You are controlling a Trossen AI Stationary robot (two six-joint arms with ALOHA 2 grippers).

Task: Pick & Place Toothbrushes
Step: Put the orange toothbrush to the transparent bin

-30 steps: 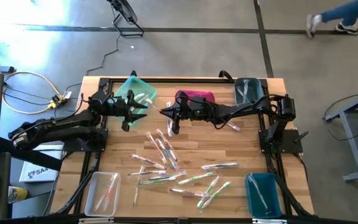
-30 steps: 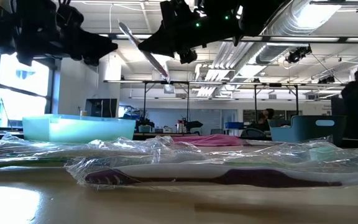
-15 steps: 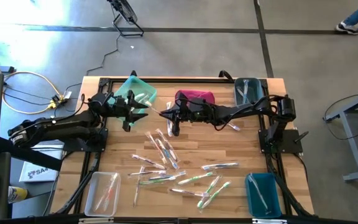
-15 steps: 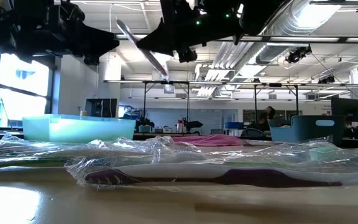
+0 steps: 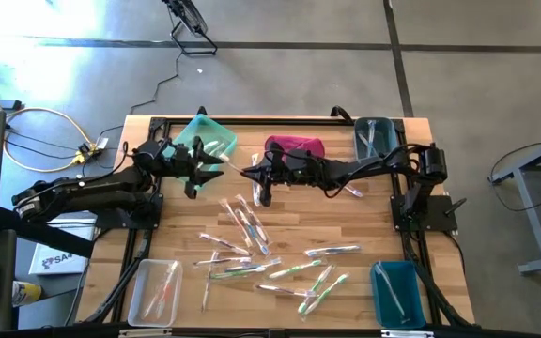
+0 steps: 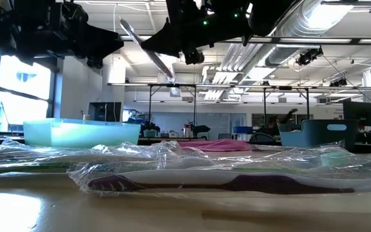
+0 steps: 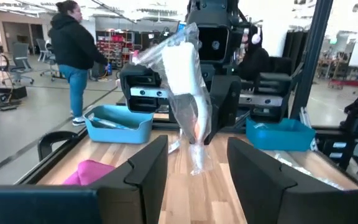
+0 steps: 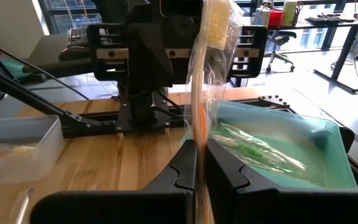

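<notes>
right wrist view: right gripper (image 8: 199, 163) clamped on wrapped toothbrush (image 8: 211, 74), handoff step; left gripper (image 7: 196, 163) fingers apart, must close round it next.

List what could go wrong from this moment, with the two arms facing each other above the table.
1. The right gripper pinches a wrapped toothbrush only at its lower end; the slick wrapper could slip out.
2. The left gripper, jaws open, faces that toothbrush closely; a misjudged handover could drop it short of the mint-green bin.
3. The arms could bump.
</notes>
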